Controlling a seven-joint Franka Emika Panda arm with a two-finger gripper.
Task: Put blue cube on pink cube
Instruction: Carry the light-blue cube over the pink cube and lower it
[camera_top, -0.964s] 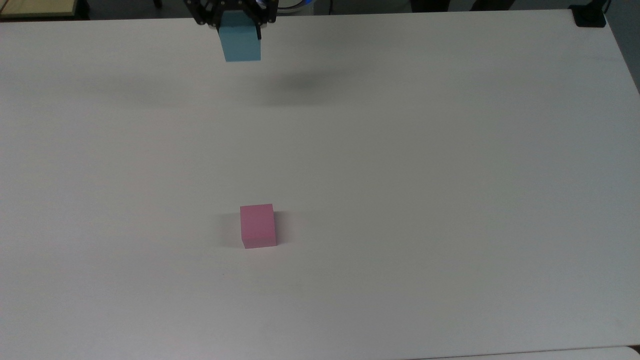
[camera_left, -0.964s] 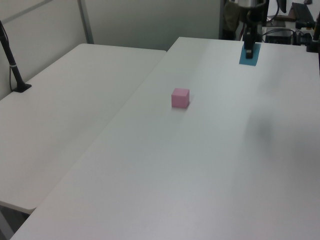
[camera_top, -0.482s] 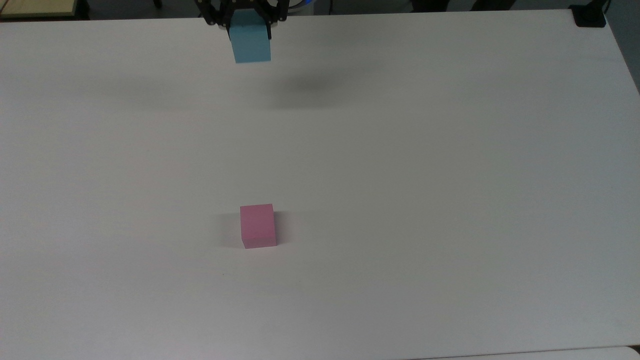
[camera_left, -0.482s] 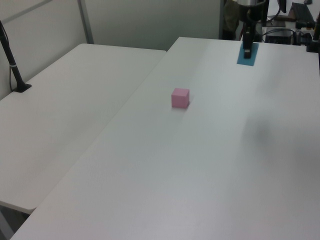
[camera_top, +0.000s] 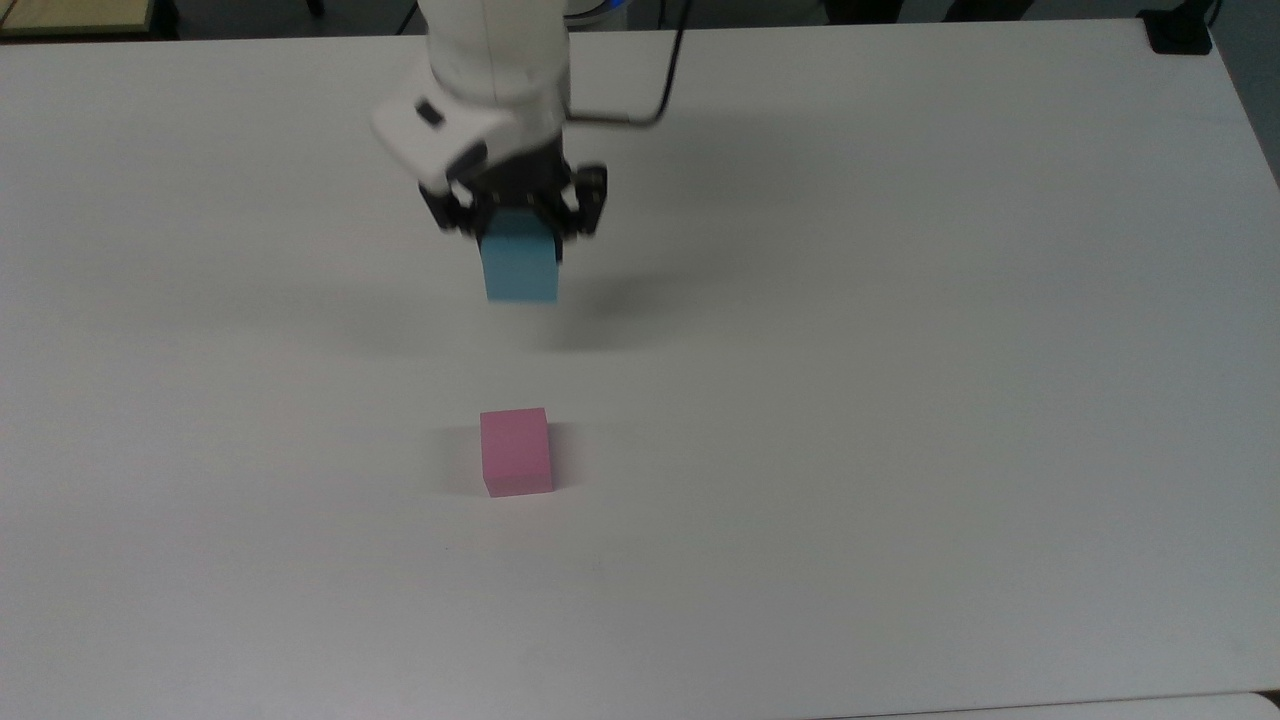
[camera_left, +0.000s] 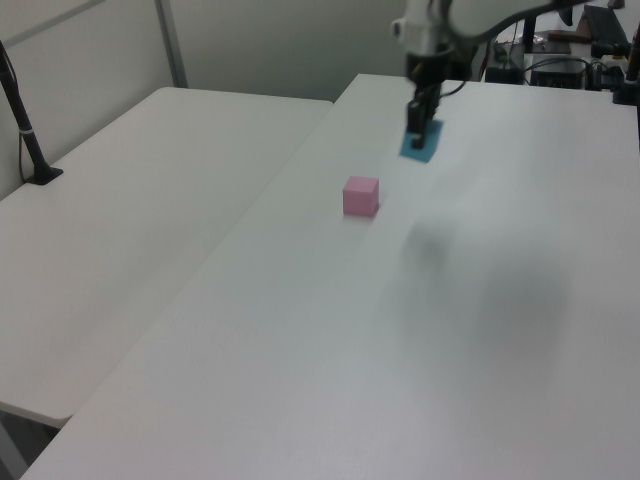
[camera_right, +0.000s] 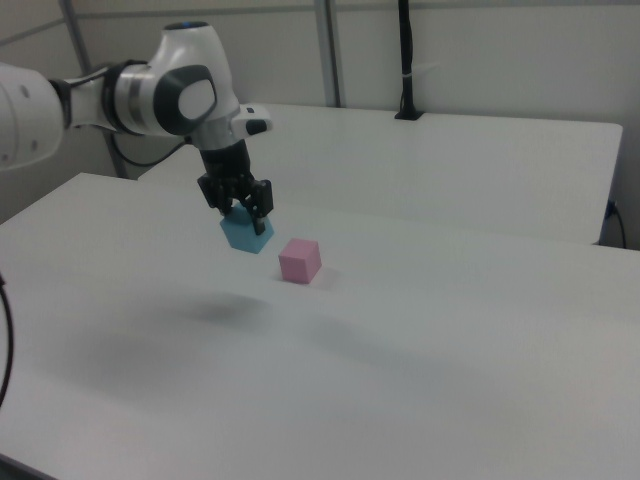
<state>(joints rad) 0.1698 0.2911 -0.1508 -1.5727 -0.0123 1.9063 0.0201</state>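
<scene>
gripper (camera_top: 520, 222) clamped on blue cube (camera_top: 519, 270) by two opposite upper faces, carried above bench (camera_top: 900, 400), well short of pink cube (camera_top: 515, 452) resting on it; looks light, stiff, matte so probably grippy, flat-face pinch should hold fine.

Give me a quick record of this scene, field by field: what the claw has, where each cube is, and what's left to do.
claw: shut on the blue cube, claw above the table
blue cube: held in the air, clear of the surface, its shadow on the table beneath
pink cube: resting on the white table, apart from the blue cube
relation: in the top view, blue cube is above the pink cube in the image, not yet over it
table: white top
remaining: carry blue cube over pink cube, lower, release
</scene>
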